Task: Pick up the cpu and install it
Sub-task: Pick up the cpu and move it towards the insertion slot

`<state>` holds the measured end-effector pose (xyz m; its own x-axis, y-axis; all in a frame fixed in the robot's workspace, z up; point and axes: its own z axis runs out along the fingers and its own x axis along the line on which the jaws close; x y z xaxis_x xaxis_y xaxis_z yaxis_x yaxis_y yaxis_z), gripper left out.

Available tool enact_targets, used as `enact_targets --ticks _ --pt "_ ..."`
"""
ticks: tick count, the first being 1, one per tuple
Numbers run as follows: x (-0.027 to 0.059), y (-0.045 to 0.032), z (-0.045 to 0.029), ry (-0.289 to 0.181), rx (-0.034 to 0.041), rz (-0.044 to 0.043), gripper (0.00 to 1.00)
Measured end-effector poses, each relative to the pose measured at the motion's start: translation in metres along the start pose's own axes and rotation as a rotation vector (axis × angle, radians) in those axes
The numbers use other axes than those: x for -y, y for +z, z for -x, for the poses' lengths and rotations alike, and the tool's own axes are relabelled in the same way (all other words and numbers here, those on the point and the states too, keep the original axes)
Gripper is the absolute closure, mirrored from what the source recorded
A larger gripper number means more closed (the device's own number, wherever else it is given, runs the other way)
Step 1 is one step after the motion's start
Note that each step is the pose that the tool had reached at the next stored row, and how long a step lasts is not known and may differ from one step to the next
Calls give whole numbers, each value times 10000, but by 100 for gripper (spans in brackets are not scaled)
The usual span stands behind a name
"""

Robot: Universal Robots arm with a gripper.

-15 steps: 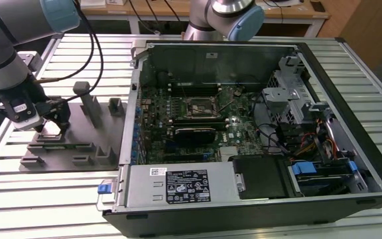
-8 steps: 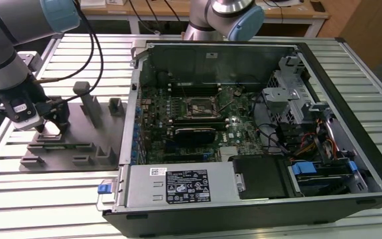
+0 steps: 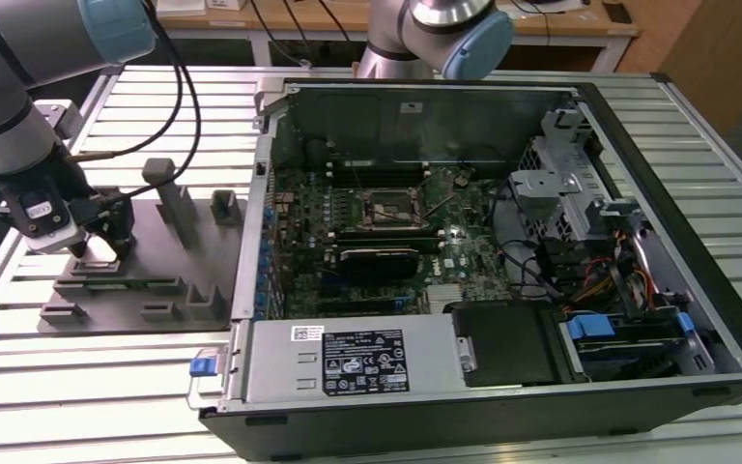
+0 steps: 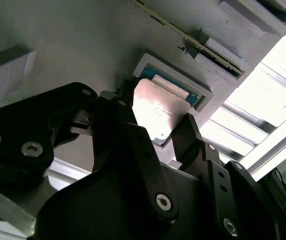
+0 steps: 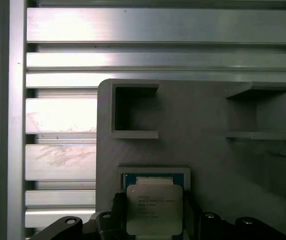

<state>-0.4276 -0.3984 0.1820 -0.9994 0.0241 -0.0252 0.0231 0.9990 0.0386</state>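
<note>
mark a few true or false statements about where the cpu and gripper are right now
1. The computer case lies open, its motherboard showing. True.
2. The cpu sits on the motherboard. False: it is at the grey fixture, right by the gripper.
3. The gripper is inside the computer case. False: it is over the grey fixture, to the exterior view's left of the case.
4. The grey fixture rests on a slatted metal table. True.

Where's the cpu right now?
The cpu is in the gripper, still in its pocket in the grey fixture, on the exterior view's left of the computer case.
</note>
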Motion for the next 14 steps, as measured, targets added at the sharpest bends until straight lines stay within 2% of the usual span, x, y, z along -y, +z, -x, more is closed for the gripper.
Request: enact_targets --ticks 5,14 --pt "-1 -23 1 0 4 2 45" --pt "-8 -219 6 0 4 0 45"
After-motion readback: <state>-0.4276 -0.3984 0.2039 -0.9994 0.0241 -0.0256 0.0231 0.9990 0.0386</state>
